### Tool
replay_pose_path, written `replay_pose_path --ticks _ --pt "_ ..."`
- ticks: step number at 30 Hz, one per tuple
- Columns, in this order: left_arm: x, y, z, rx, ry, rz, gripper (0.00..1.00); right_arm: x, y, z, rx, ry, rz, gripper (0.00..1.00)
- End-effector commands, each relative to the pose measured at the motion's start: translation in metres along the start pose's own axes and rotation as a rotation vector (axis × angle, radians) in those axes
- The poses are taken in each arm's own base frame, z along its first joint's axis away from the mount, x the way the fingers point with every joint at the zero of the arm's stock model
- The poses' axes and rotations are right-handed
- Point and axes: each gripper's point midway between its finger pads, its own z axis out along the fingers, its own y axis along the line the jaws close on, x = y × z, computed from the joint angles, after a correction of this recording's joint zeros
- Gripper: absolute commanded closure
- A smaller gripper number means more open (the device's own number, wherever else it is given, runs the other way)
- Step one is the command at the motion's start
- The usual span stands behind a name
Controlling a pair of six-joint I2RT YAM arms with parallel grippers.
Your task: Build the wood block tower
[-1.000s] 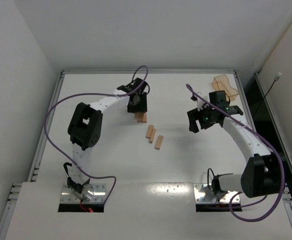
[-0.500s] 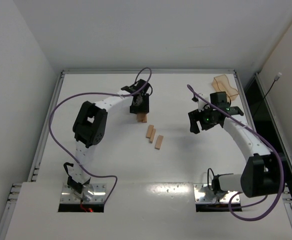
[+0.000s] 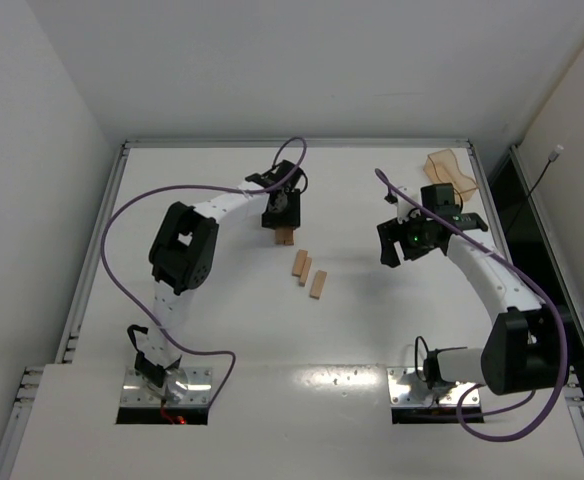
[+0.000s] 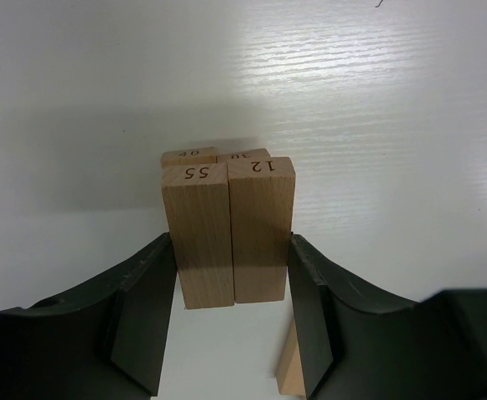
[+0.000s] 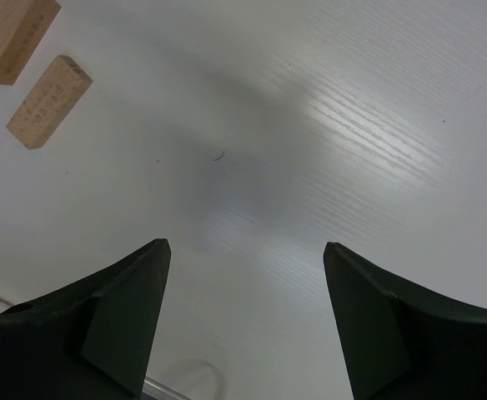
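My left gripper (image 4: pixel 232 243) is shut on two wood blocks (image 4: pixel 228 229) standing upright side by side, marked 55 and 12, one finger against each outer side. Just behind them the ends of two more blocks (image 4: pixel 217 155) show. In the top view this small tower (image 3: pixel 286 237) sits mid-table, partly hidden under the left gripper (image 3: pixel 281 214). Three loose wood blocks (image 3: pixel 308 272) lie in a diagonal row just below and right of it. My right gripper (image 5: pixel 245 250) hovers open over bare table, to the right of the blocks (image 3: pixel 397 243); two loose blocks (image 5: pixel 49 102) show at its upper left.
A translucent orange-tan tray (image 3: pixel 450 172) stands at the back right corner. Another block's edge (image 4: pixel 288 367) peeks from behind my left gripper's right finger. The table's raised rim (image 3: pixel 292 143) runs along the far side, and purple cables loop over both arms.
The left arm's elbow has swung right and its gripper has shifted slightly right over the stack. The right arm has barely moved.
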Motion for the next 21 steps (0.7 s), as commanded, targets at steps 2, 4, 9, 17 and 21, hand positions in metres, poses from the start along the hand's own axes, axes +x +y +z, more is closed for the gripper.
replay_pose_path --ticks 2,4,9,17,21 --pt "-0.0107 -0.0125 -0.0033 0.022 -0.037 0.018 1.0 -0.008 -0.0031 -0.0019 0.008 -0.031 -0.002 0.29" --pt "-0.0107 -0.0125 -0.0033 0.022 -0.037 0.018 1.0 -0.0065 -0.0033 0.0002 0.006 -0.023 0.0 0.29" --pt "-0.0081 -0.0116 0.0004 0.017 -0.029 0.019 1.0 -0.0102 -0.004 -0.0013 0.008 -0.031 -0.002 0.29" --pt "-0.0038 -0.006 0.0059 -0.009 -0.023 0.022 0.95 -0.0107 -0.0051 0.0018 0.006 -0.022 0.001 0.29" --pt "-0.0038 -0.0059 0.0059 -0.009 -0.023 0.022 0.88 -0.0143 -0.0057 0.0004 0.008 -0.03 -0.002 0.29"
